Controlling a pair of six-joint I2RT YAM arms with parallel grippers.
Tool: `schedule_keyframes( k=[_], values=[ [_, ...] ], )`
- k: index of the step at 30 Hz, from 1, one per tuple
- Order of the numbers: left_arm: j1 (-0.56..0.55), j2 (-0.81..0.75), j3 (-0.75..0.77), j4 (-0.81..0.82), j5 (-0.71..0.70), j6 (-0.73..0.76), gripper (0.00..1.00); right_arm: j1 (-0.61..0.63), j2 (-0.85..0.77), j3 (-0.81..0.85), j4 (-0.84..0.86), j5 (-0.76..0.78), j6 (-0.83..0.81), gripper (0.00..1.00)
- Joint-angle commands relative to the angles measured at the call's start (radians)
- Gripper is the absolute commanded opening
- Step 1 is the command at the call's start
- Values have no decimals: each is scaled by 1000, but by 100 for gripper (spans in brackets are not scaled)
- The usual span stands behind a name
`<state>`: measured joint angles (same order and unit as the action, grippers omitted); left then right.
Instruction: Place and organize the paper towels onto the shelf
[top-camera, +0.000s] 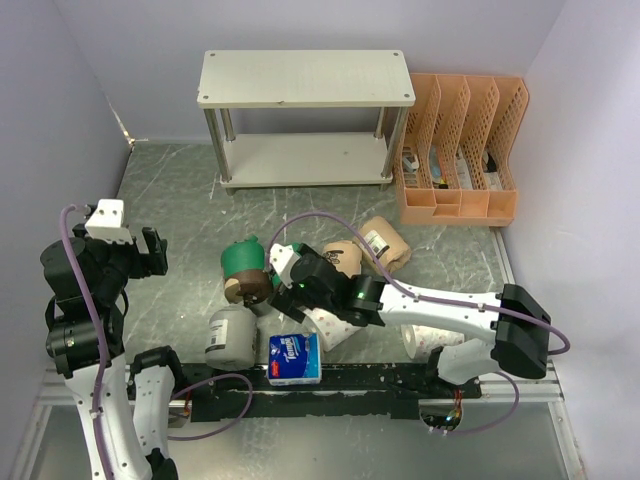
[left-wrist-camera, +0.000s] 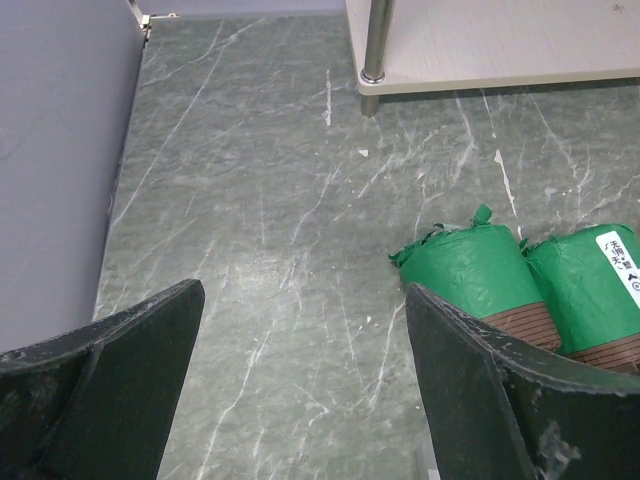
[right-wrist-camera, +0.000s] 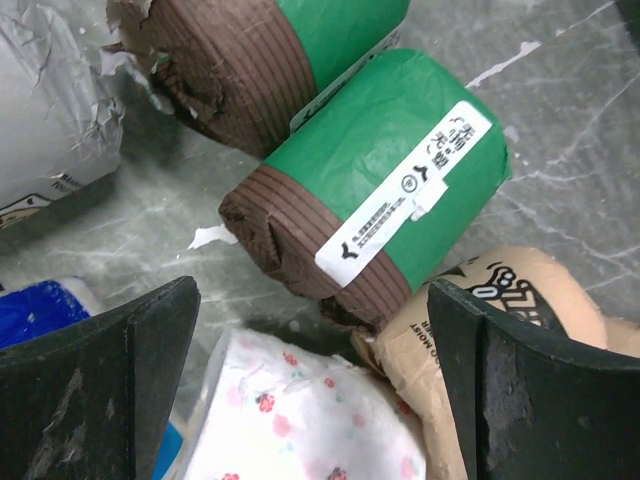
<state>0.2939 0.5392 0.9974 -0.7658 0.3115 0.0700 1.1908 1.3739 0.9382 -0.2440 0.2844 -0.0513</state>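
The paper towels lie in a loose heap at the table's middle: two brown-and-green rolls (right-wrist-camera: 370, 180) (right-wrist-camera: 250, 50), a white dotted roll (right-wrist-camera: 300, 410), a tan kraft roll (right-wrist-camera: 500, 300), a grey roll (top-camera: 232, 337) and a blue-and-white pack (top-camera: 295, 358). My right gripper (right-wrist-camera: 310, 380) hangs open over the heap, with the dotted roll and the end of one brown-and-green roll between its fingers, gripping nothing. My left gripper (left-wrist-camera: 305, 380) is open above bare table, left of the green rolls (left-wrist-camera: 475, 275). The off-white shelf (top-camera: 305, 78) stands empty at the back.
An orange perforated file organizer (top-camera: 460, 150) stands right of the shelf. A second tan roll (top-camera: 385, 243) and a white roll (top-camera: 425, 340) lie near the right arm. Grey walls close in the left and right sides. A black strip (top-camera: 340, 395) runs along the near edge.
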Motion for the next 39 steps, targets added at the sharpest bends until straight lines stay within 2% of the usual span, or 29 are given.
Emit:
schedule_keyframes(
  k=[1, 10, 12, 14, 19, 20, 21, 29, 34, 36, 39],
  values=[
    [12, -10, -3, 28, 18, -3, 94, 2, 40, -5, 63, 54, -64, 97],
    [12, -16, -13, 39, 9, 5, 94, 1, 151, 59, 29, 42, -91, 92],
    [12, -17, -13, 39, 10, 5, 94, 0, 155, 59, 47, 43, -98, 88],
    [13, -18, -13, 40, 10, 5, 94, -2, 163, 53, 59, 46, -107, 77],
    [12, -21, -13, 39, 9, 5, 94, -17, 219, 58, 48, 14, -110, 33],
    [12, -22, -13, 40, 8, 4, 94, -17, 228, 56, 52, 8, -110, 22],
    [13, -23, -13, 39, 6, 4, 94, -19, 235, 57, 53, 5, -105, 2],
    [12, -36, -12, 40, 2, 2, 94, -21, 171, 56, 60, 26, -3, 0],
    [12, -35, -13, 40, -1, 1, 93, -54, 10, 26, 186, 66, 218, 0],
    [12, -35, -13, 39, -4, 1, 94, -126, -26, 39, 192, 21, 365, 0],
    [12, -37, -13, 39, -7, -1, 93, -277, -66, 28, 252, -238, 573, 0]
  ],
)
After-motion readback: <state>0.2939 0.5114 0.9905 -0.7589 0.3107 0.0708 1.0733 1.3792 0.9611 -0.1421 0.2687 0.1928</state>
